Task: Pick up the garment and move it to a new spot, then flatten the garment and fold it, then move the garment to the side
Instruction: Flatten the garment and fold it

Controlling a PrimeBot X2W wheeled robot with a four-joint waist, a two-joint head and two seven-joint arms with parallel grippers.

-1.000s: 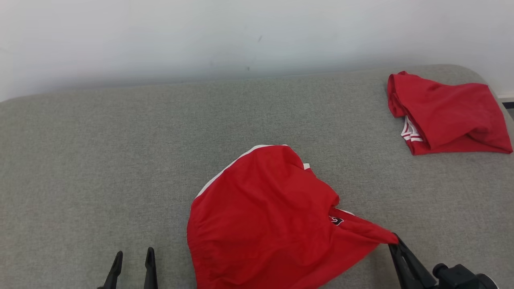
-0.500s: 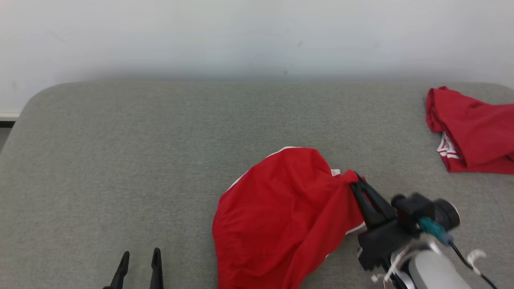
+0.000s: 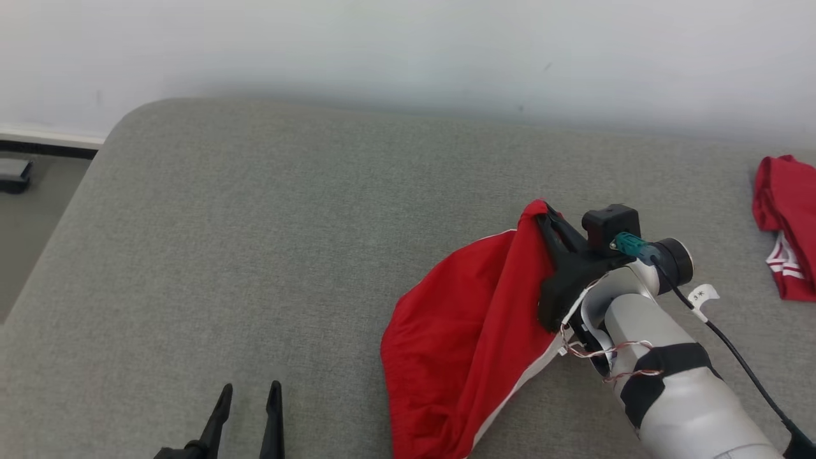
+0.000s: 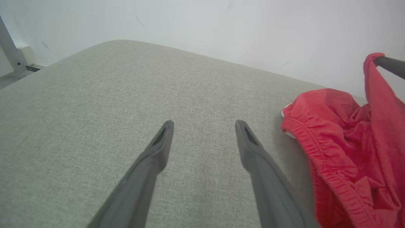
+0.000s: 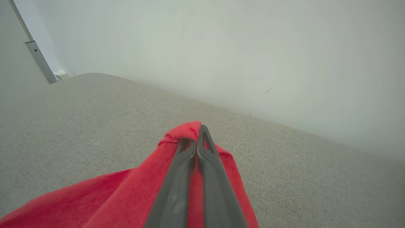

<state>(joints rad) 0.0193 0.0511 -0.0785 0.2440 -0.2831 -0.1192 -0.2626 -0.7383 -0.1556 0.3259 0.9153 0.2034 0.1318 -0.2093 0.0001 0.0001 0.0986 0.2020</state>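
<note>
Right hand [image 3: 540, 213]: pressed together, pinching a small bunch of the red shorts [image 3: 465, 344] at its tips.
Left hand [image 3: 250, 389]: spread wide with nothing in it, low by the front edge of the grey bed [image 3: 255, 223].
Where the shorts are: the pinched bit is held up off the bed. The rest hangs down and lies near the front edge, right of the middle.
Step in hand: I think this is turning the held edge over to spread the shorts where they lie.
How to do it well: lay the pinched edge down and let go. Go slowly, because the pinch is small and could slip.
Where to put it: the pinched edge goes down right here, with the rest of the shorts. It is well apart from the other red cloth [image 3: 787, 229] at the right edge.
Job for the left hand: it could soon take the stretchy waistband [image 4: 319, 158], which is just beside it in the left wrist view.
Cut off: the bottom of the shorts runs out of the head view. The other red cloth is cut off too.
Covered: the right arm hides some of the shorts.
Hard to tell: how much cloth is between the fingers, and where the leg holes are.
</note>
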